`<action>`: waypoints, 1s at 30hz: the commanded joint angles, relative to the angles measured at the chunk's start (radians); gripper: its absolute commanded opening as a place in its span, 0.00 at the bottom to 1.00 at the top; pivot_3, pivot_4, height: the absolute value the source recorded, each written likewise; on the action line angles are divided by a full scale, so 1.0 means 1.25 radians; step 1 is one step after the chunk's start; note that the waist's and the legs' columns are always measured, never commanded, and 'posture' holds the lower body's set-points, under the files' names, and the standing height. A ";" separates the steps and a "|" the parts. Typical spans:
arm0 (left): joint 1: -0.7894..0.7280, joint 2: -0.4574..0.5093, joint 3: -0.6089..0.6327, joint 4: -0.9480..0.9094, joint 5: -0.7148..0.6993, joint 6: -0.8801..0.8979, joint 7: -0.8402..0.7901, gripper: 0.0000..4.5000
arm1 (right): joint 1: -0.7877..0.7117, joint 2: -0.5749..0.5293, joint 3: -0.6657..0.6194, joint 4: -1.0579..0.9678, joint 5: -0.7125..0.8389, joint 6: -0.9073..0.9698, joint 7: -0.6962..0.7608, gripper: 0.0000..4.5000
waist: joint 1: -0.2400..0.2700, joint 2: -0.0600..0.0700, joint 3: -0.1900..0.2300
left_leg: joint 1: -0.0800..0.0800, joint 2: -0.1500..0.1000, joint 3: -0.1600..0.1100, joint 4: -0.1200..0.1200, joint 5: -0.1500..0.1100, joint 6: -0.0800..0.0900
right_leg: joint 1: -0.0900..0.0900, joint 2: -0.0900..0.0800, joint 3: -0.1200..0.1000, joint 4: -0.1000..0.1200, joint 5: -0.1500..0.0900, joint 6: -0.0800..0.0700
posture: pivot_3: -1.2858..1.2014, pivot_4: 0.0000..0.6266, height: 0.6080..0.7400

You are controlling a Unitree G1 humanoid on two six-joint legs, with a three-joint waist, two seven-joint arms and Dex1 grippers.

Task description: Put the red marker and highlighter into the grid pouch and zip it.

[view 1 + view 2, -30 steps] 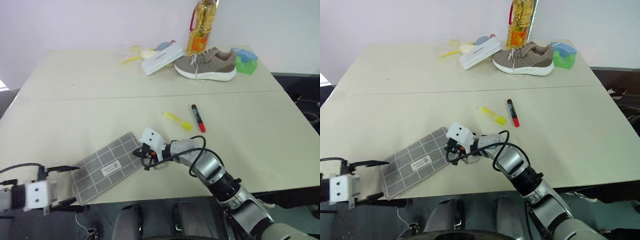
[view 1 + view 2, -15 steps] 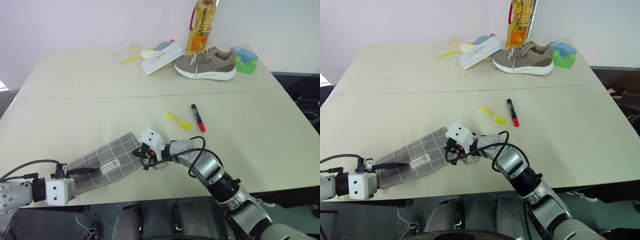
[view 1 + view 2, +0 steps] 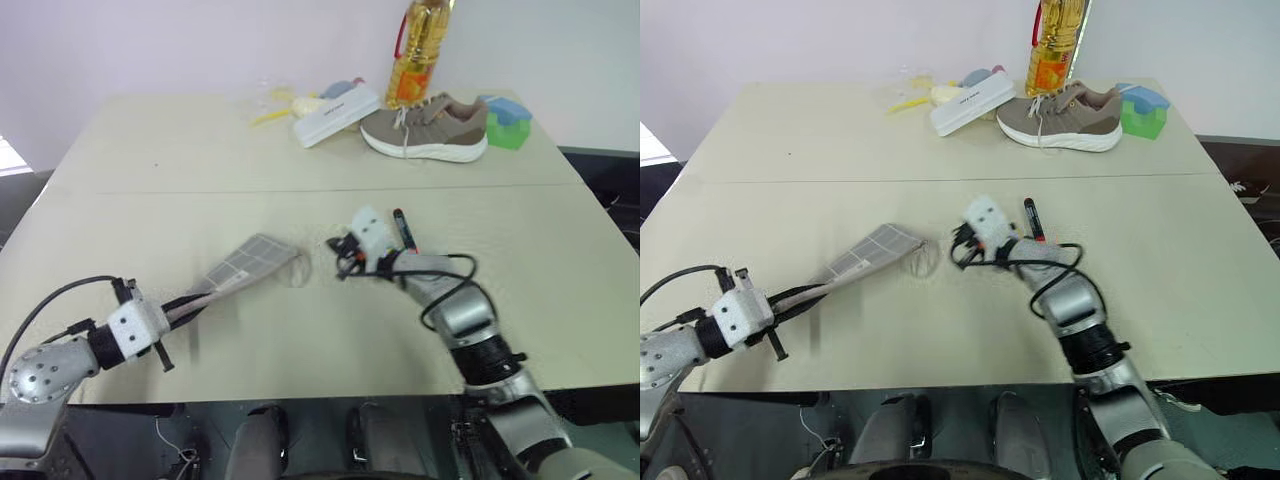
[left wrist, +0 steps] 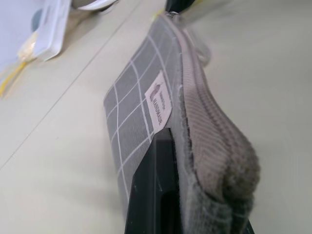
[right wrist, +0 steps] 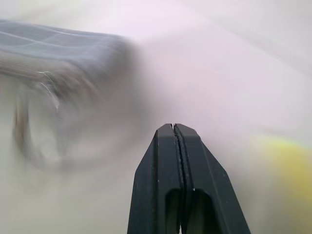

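1. Where the near left part of the bench (image 3: pixel 150 210) lies, the left claw (image 3: pixel 185 308) is clamped on one end of the grid pouch (image 3: pixel 245 267); the left wrist view shows a black finger (image 4: pixel 156 185) pressed against the pouch's gridded face just below its white label (image 4: pixel 160 99).
2. The grid pouch is tilted, its gripped end raised toward the left claw and its far end, with the cord loop (image 3: pixel 297 268), reaching toward the bench middle.
3. The right claw (image 3: pixel 340 258) stands just right of the pouch's loop end, apart from it; in the right wrist view its fingers (image 5: pixel 161 175) are pressed together and hold nothing.
4. The red marker (image 3: pixel 403 228) lies on the bench right of the pouch, partly behind the right wrist.
5. The highlighter shows as a blurred yellow patch (image 5: pixel 287 161) in the right wrist view; its place relative to the pouch cannot be told.
6. Well beyond the pouch at the bench's far edge: a white box (image 3: pixel 338 112), an oil bottle (image 3: pixel 420 50), a shoe (image 3: pixel 425 128) and a green block (image 3: pixel 510 125).
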 commanded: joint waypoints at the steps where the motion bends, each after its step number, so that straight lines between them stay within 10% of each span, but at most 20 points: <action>1: -0.084 -0.063 -0.050 0.004 0.065 0.035 0.087 0.00 | 0.028 -0.073 -0.078 -0.100 0.046 0.036 0.042 0.40 | 0.001 0.000 0.000 | 0.000 0.000 0.000 0.000 0.000 0.000 | 0.000 0.001 0.000 0.000 0.000 0.000 | 0.52 0.24 1.00; 6: -0.165 -0.169 -0.117 -0.009 0.109 0.069 0.161 0.00 | 0.065 -0.115 -0.096 -0.185 0.071 0.073 0.050 1.00 | -0.010 -0.001 0.001 | 0.001 0.001 0.001 0.000 0.000 0.001 | 0.000 0.004 0.001 -0.001 0.000 0.000 | 0.52 0.24 1.00; 17: -0.173 -0.216 -0.198 -0.028 0.106 0.047 0.130 0.00 | 0.001 -0.047 -0.086 -0.153 0.068 0.131 -0.043 1.00 | -0.002 -0.001 0.001 | 0.001 0.001 0.001 0.001 0.000 0.001 | 0.000 0.003 0.001 0.000 0.000 0.000 | 0.52 0.24 1.00; 27: -0.176 -0.221 -0.199 -0.043 0.112 0.061 0.142 0.00 | -0.012 -0.022 -0.090 -0.158 0.097 0.173 -0.065 0.01 | -0.002 -0.001 0.001 | 0.001 0.000 0.001 0.001 0.000 0.001 | 0.000 0.003 0.001 0.000 0.000 0.000 | 0.52 0.24 1.00; 30: -0.178 -0.222 -0.199 -0.041 0.115 0.062 0.146 0.00 | -0.016 -0.027 -0.072 -0.167 0.086 0.169 -0.067 0.00 | -0.003 -0.001 0.001 | 0.001 0.000 0.001 0.001 0.000 0.001 | 0.000 0.003 0.001 0.000 0.000 0.000 | 0.52 0.24 1.00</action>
